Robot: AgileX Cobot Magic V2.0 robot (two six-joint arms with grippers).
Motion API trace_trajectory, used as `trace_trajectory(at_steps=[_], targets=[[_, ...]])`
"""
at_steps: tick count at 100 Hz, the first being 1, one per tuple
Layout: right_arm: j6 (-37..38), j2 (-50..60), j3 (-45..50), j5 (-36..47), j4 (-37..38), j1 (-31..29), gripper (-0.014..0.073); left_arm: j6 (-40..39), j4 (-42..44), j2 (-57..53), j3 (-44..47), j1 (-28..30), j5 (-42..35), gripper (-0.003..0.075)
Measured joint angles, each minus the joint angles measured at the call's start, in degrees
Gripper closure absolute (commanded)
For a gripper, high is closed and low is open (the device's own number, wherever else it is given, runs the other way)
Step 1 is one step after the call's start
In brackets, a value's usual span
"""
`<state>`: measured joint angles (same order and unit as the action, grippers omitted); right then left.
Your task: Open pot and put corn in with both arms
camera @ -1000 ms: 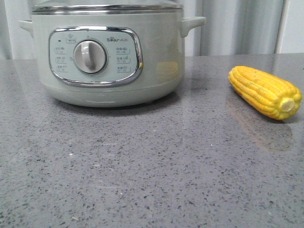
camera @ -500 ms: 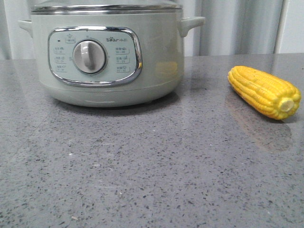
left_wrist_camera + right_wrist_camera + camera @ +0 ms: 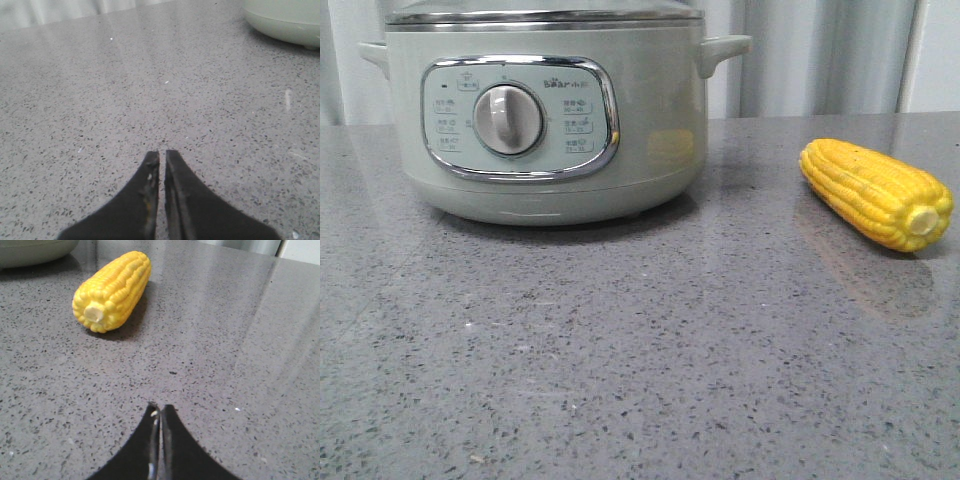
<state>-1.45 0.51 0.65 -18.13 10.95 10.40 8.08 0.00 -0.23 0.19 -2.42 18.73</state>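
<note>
The pale-green pot [image 3: 550, 120] stands at the back left of the grey counter in the front view, lid on, its steel rim [image 3: 545, 17] and grey dial [image 3: 508, 119] facing me. Its base shows in the left wrist view [image 3: 285, 20] and in the right wrist view [image 3: 35, 251]. The yellow corn [image 3: 876, 192] lies on the counter to the right of the pot, stub end toward me; it also shows in the right wrist view [image 3: 112, 290]. My left gripper [image 3: 160, 153] is shut and empty over bare counter. My right gripper [image 3: 160, 407] is shut and empty, short of the corn.
The speckled grey counter [image 3: 640, 360] stretches toward me in front of the pot and corn. Pale curtains [image 3: 820, 55] hang behind the counter's far edge. Neither arm shows in the front view.
</note>
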Motion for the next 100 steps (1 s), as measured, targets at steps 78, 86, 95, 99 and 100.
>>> trace_trajectory(at_steps=[78,86,95,99,100], targets=[[0.0,0.0,0.0,5.06,0.13,0.0,0.0659,0.0,0.77,0.0,0.0,0.0,0.0,0.0741],[0.0,0.0,0.0,7.04,0.13,0.0,0.0659,0.0,0.77,0.0,0.0,0.0,-0.11,0.0741],[0.0,0.0,0.0,9.73,0.13,0.0,0.0659,0.0,0.77,0.0,0.0,0.0,-0.78,0.0741],[0.0,0.0,0.0,10.72,0.13,0.0,0.0659,0.0,0.53,0.0,0.0,0.0,-1.13,0.0741],[0.0,0.0,0.0,10.86,0.13,0.0,0.0659,0.0,0.43,0.0,0.0,0.0,-1.35,0.0741]])
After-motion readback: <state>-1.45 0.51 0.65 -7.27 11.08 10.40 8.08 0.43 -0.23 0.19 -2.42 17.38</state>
